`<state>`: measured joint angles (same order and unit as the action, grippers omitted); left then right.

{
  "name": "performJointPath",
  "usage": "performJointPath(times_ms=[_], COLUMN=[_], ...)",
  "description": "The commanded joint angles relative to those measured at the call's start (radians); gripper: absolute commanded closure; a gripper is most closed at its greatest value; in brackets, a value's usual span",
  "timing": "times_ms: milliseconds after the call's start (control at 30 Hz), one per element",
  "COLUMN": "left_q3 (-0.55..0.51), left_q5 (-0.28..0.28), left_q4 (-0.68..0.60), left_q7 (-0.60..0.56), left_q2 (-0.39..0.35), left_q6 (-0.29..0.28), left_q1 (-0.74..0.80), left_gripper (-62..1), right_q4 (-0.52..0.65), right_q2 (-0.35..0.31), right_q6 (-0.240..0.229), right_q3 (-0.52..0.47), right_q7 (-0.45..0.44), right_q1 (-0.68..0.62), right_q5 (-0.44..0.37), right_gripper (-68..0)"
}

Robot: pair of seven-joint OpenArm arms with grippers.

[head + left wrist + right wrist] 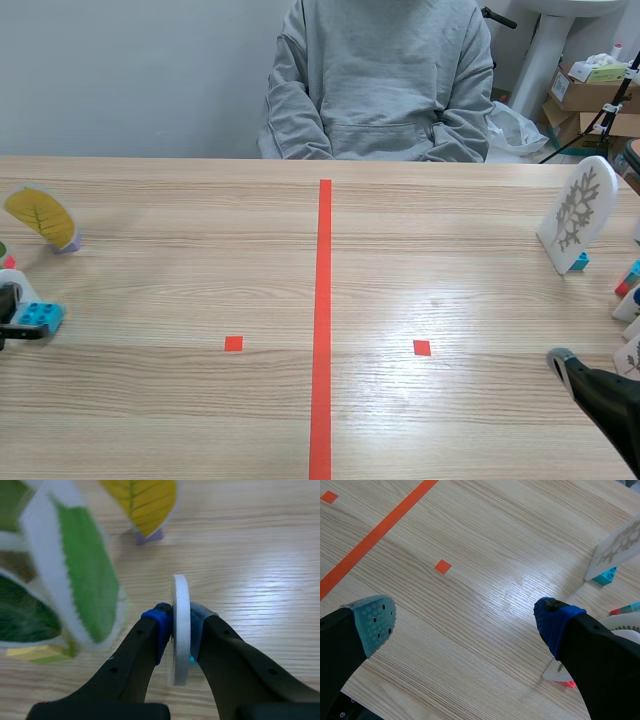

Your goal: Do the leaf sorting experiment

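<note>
My left gripper (181,625) is shut on a white leaf card (180,605) seen edge-on and is carrying it. In the scene view this gripper (8,305) is at the far left edge, with the card's blue brick base (40,316) beside it. A yellow leaf card (42,217) on a lilac base stands just beyond; it also shows ahead of the left gripper (145,500). Green leaf cards (85,575) stand close beside the held card. My right gripper (465,617) is open over bare table at the near right (560,358). A pale lobed-leaf card (578,215) on a blue base stands ahead of it.
More leaf cards with red and blue bases (628,290) crowd the right table edge, one (625,622) next to my right finger. A person in a grey hoodie (380,80) sits across the table. A red tape line (322,320) divides the table.
</note>
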<state>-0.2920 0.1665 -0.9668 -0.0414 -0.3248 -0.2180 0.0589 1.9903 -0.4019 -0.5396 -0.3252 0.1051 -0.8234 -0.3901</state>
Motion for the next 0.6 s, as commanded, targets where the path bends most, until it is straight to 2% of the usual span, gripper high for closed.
performJointPath(times_ms=[0,333,433,567], left_q3=[-0.015,-0.026,-0.026,-0.026], left_q5=[0.019,0.032,0.032,0.032], left_q4=[-0.009,0.086,0.086,0.086], left_q7=[-0.023,-0.041,-0.037,-0.037], left_q2=[-0.015,-0.024,-0.024,-0.024], left_q6=[0.000,0.014,0.014,0.014], left_q1=[-0.023,-0.059,-0.059,-0.059], left_gripper=[-5.1,-5.4,-11.7,-26.7], right_q4=[0.010,0.010,0.010,0.010], right_q2=[-0.006,-0.005,-0.005,-0.005], right_q6=[0.000,0.000,0.000,0.000], right_q3=[-0.008,-0.008,-0.008,-0.008], right_q7=[-0.018,-0.018,-0.018,-0.018], right_q1=[0.012,0.012,0.012,0.012], right_q5=[-0.007,-0.007,-0.007,-0.007], right_gripper=[-56.4,-56.4,-56.4,-56.4])
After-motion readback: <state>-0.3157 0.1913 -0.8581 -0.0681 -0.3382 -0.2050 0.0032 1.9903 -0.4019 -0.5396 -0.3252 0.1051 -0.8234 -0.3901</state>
